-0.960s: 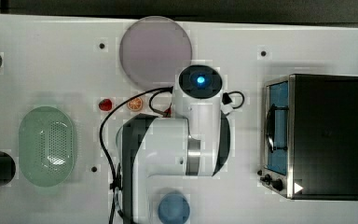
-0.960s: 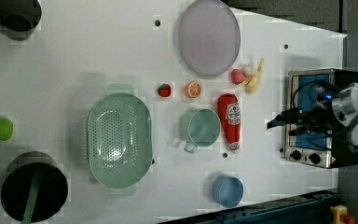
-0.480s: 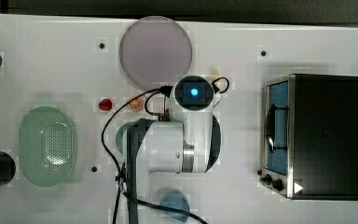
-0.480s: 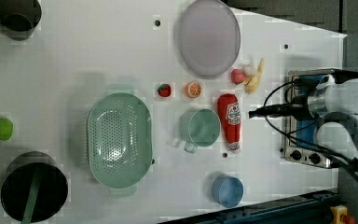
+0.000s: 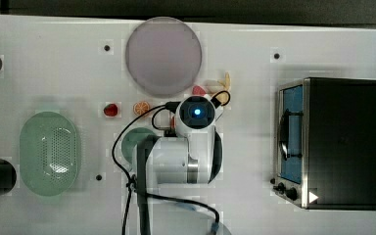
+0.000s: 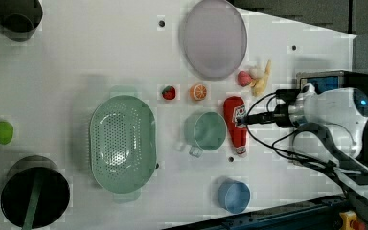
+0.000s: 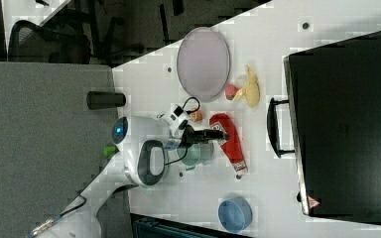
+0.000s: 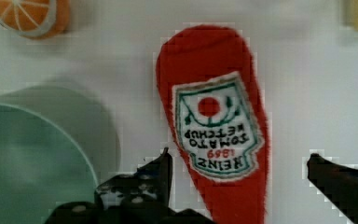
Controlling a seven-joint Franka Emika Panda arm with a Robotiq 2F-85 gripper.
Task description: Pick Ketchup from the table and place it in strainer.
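Approaching step: wide-open gripper straddling the lying ketchup bottle; next, lowering and closing, clear of green cup.

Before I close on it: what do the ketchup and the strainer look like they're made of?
Ketchup: looks like soft fabric, a plush toy with a matte, fuzzy red surface and a label that seems stitched on; the edges look woolly rather than crisp. Strainer: probably moulded plastic, pale mint green, smooth with a slight sheen and a regular field of punched holes.

Red Ketchup lies flat on the table, well apart from the empty mint strainer.
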